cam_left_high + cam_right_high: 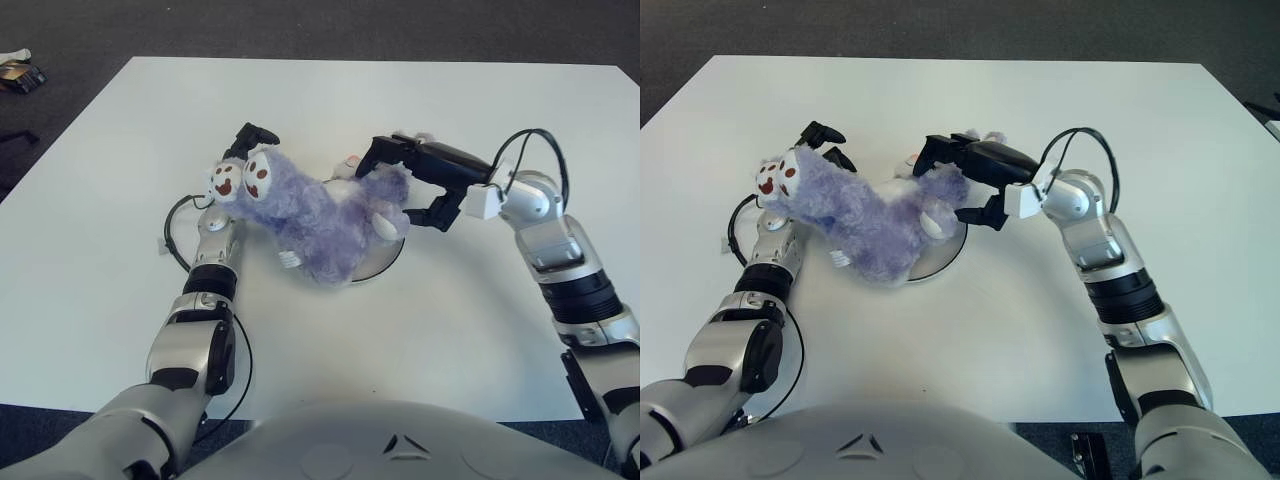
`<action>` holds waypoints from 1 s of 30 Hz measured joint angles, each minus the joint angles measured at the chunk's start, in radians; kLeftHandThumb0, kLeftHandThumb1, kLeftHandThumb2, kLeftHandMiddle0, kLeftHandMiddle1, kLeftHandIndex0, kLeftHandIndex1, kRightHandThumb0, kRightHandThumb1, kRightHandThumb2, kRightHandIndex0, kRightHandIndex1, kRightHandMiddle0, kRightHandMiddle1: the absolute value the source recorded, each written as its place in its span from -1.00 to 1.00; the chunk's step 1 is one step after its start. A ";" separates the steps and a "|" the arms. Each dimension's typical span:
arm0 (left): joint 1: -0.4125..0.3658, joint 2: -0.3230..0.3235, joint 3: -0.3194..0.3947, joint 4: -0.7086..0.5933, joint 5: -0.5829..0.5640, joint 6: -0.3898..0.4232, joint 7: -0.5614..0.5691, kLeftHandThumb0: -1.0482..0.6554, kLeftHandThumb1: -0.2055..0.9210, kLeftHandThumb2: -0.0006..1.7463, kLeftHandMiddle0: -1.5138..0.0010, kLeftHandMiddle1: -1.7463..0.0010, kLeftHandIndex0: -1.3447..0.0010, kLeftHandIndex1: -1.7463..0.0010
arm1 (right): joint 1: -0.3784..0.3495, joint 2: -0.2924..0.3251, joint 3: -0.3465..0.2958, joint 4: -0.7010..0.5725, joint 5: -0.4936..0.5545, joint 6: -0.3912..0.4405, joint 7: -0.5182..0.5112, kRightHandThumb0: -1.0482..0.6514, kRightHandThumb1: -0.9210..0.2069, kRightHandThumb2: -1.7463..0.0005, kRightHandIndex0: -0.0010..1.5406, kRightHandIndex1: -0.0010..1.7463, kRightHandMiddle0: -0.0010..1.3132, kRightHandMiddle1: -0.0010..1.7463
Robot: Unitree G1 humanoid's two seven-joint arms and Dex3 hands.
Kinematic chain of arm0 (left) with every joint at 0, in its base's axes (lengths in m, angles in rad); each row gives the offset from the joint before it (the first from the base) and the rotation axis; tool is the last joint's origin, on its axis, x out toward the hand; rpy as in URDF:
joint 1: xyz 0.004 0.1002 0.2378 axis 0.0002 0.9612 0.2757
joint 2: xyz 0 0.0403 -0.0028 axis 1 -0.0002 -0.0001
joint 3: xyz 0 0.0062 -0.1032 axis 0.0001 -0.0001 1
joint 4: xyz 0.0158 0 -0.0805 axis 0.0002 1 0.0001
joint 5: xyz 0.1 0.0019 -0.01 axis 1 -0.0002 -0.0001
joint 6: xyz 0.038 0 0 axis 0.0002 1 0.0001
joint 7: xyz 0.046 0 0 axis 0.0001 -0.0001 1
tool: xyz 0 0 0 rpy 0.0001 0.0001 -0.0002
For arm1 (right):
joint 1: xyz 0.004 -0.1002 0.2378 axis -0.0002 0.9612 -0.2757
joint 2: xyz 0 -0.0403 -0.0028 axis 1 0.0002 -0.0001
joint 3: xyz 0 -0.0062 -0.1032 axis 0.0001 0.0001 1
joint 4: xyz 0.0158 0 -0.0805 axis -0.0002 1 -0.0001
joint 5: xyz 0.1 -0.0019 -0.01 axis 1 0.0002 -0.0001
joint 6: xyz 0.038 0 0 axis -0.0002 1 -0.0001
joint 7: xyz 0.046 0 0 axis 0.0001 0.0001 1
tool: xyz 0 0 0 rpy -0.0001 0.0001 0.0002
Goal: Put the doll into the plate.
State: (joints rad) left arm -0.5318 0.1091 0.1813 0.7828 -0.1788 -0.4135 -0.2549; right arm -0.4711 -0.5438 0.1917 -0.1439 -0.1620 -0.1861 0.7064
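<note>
A purple plush doll lies slantwise across a round silvery plate at the middle of the white table. Its two white soles with brown marks point up and to the left, beyond the plate's rim. My left hand is behind those feet, with black fingers curled over them. My right hand is open at the doll's other end over the plate, with fingers above it and the thumb to its right. The doll hides most of the plate.
A thin black cable loops on the table beside my left wrist. Dark carpet surrounds the table. A small object lies on the floor at the far left.
</note>
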 measured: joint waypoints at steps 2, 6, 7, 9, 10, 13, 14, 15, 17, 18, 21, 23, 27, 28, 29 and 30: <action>0.000 0.001 -0.002 0.000 0.001 0.000 0.000 0.22 -0.05 0.47 0.08 -0.86 0.50 -1.00 | -0.009 -0.001 -0.006 -0.004 0.020 0.030 0.010 0.31 0.46 -0.55 -1.00 -0.33 -1.00 0.33; 0.001 0.002 -0.007 -0.003 0.003 0.000 0.000 0.22 -0.04 0.46 0.08 -0.86 0.50 -1.00 | -0.016 -0.001 -0.009 -0.011 0.046 0.081 0.027 0.33 0.50 -0.57 -0.99 -0.32 -1.00 0.29; 0.001 0.001 -0.008 -0.003 0.003 0.000 0.000 0.22 -0.04 0.46 0.08 -0.86 0.50 -1.00 | -0.016 -0.001 -0.010 -0.012 0.058 0.094 0.031 0.35 0.52 -0.57 -0.98 -0.31 -1.00 0.28; 0.002 0.001 -0.009 -0.006 0.003 0.000 0.000 0.22 -0.04 0.46 0.09 -0.86 0.50 -1.00 | -0.016 0.001 -0.014 -0.015 0.081 0.123 0.041 0.36 0.53 -0.58 -0.97 -0.30 -1.00 0.26; 0.003 0.001 -0.009 -0.007 0.003 0.001 0.000 0.22 -0.04 0.46 0.09 -0.86 0.50 -1.00 | -0.016 0.003 -0.016 -0.016 0.093 0.136 0.044 0.37 0.54 -0.58 -0.96 -0.29 -1.00 0.26; 0.004 0.001 -0.009 -0.011 0.003 0.005 0.000 0.22 -0.05 0.47 0.08 -0.86 0.50 -1.00 | -0.017 0.005 -0.025 -0.020 0.129 0.178 0.058 0.34 0.57 -0.58 -0.96 -0.27 -1.00 0.26; 0.005 0.001 -0.009 -0.013 0.003 0.008 0.000 0.22 -0.05 0.47 0.08 -0.86 0.50 -1.00 | -0.018 0.005 -0.029 -0.022 0.143 0.194 0.063 0.34 0.57 -0.57 -0.96 -0.26 -1.00 0.26; 0.005 0.001 -0.009 -0.015 0.003 0.011 0.000 0.22 -0.06 0.47 0.08 -0.86 0.49 -1.00 | -0.019 0.005 -0.032 -0.026 0.153 0.209 0.068 0.30 0.59 -0.56 -0.97 -0.26 -1.00 0.24; 0.007 0.001 -0.009 -0.018 0.003 0.015 0.000 0.22 -0.07 0.48 0.07 -0.86 0.49 -1.00 | -0.023 0.003 -0.040 -0.032 0.181 0.245 0.083 0.28 0.60 -0.55 -0.96 -0.26 -1.00 0.22; 0.008 0.001 -0.009 -0.020 0.004 0.018 0.002 0.22 -0.07 0.48 0.07 -0.86 0.49 -1.00 | -0.025 0.003 -0.044 -0.033 0.200 0.267 0.095 0.27 0.60 -0.55 -0.96 -0.25 -1.00 0.21; 0.009 0.001 -0.010 -0.027 0.009 0.030 0.009 0.22 -0.08 0.48 0.07 -0.85 0.48 -1.00 | -0.036 -0.005 -0.057 -0.030 0.257 0.325 0.134 0.23 0.60 -0.52 -0.95 -0.24 -1.00 0.19; 0.012 0.001 -0.010 -0.031 0.010 0.035 0.016 0.22 -0.08 0.49 0.06 -0.85 0.48 -1.00 | -0.055 -0.005 -0.062 0.001 0.290 0.332 0.167 0.19 0.61 -0.50 -0.94 -0.22 -1.00 0.20; 0.013 0.000 -0.012 -0.038 0.013 0.047 0.026 0.22 -0.09 0.49 0.05 -0.84 0.47 -1.00 | -0.108 -0.005 -0.083 0.135 0.344 0.299 0.248 0.06 0.57 -0.44 -0.94 -0.19 -1.00 0.21; 0.013 -0.001 -0.013 -0.039 0.013 0.048 0.027 0.22 -0.09 0.49 0.05 -0.84 0.47 -1.00 | -0.116 -0.006 -0.087 0.156 0.350 0.290 0.260 0.04 0.56 -0.43 -0.95 -0.18 -1.00 0.22; 0.013 -0.001 -0.013 -0.040 0.013 0.049 0.028 0.22 -0.09 0.49 0.05 -0.84 0.47 -1.00 | -0.124 -0.006 -0.092 0.182 0.358 0.276 0.275 0.03 0.56 -0.42 -0.95 -0.18 -1.00 0.22; 0.013 -0.002 -0.014 -0.041 0.013 0.050 0.028 0.22 -0.09 0.49 0.05 -0.83 0.47 -1.00 | -0.131 -0.006 -0.096 0.204 0.366 0.264 0.290 0.02 0.55 -0.42 -0.95 -0.17 -1.00 0.22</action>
State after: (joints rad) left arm -0.5185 0.1075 0.1678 0.7421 -0.1653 -0.3639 -0.2269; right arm -0.6023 -0.5500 0.0960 0.0603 0.2042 0.0779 0.9959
